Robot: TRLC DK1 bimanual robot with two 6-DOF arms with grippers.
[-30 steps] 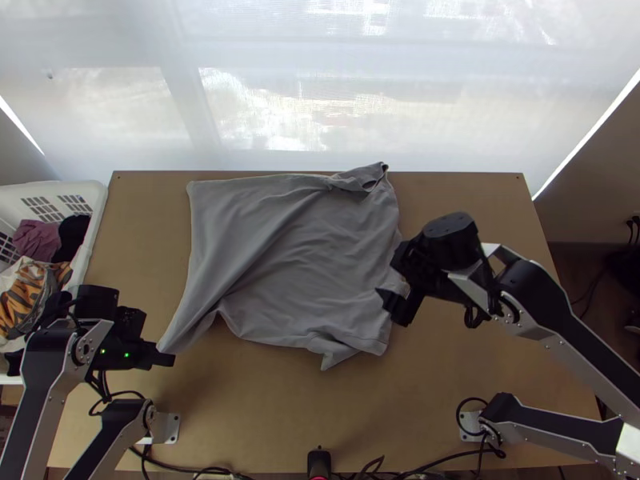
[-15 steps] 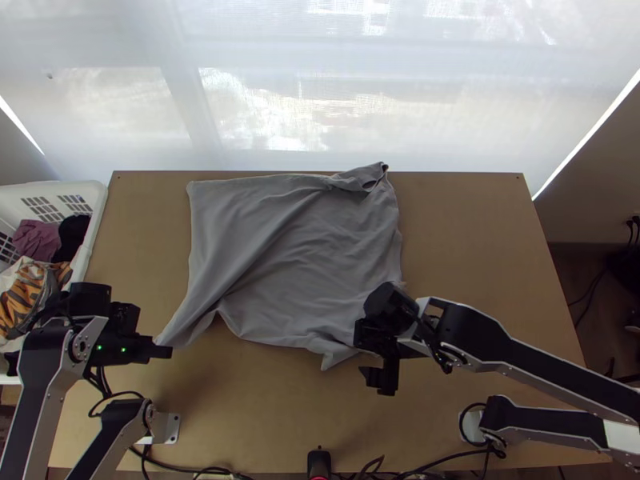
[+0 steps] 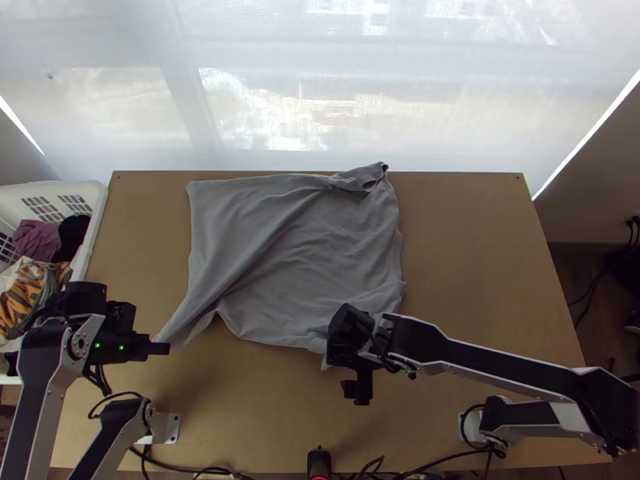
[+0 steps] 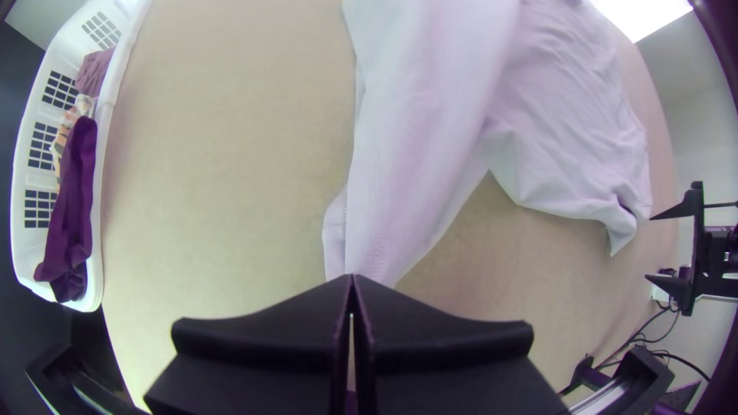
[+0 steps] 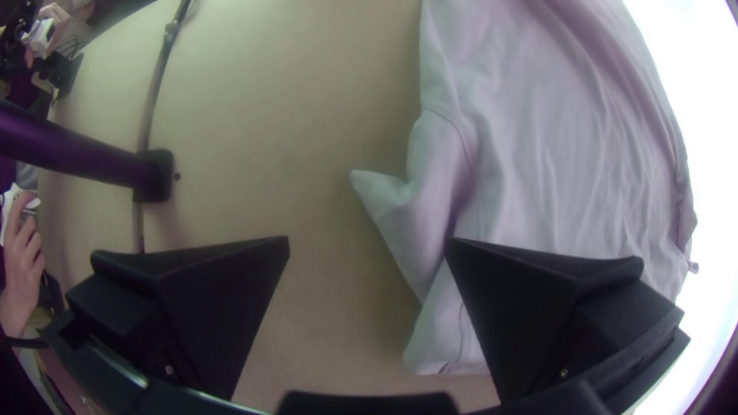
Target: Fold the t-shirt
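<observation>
The grey t-shirt (image 3: 320,256) lies spread with a long diagonal fold, its upper right corner bunched. At its lower left corner is my left gripper (image 3: 166,349); in the left wrist view this gripper (image 4: 351,278) is shut on that corner of the t-shirt (image 4: 430,115). My right gripper (image 3: 358,392) is over the near edge of the cloth, right of the middle. In the right wrist view the right gripper (image 5: 367,240) stands open, with a pointed flap of the t-shirt (image 5: 523,138) between and beyond its fingers; the cloth is not gripped.
A white laundry basket (image 3: 96,210) with several clothes stands at the table's left. Bare wood of the table (image 3: 472,240) lies right of the shirt. A black post base (image 5: 156,175) and cables are at the near edge. A person's hand (image 5: 23,265) shows beyond that edge.
My right gripper has moved from the shirt's right side toward the near edge and leftward. The left gripper has stayed nearly in place with the corner. The rest of the shirt looks unmoved.
</observation>
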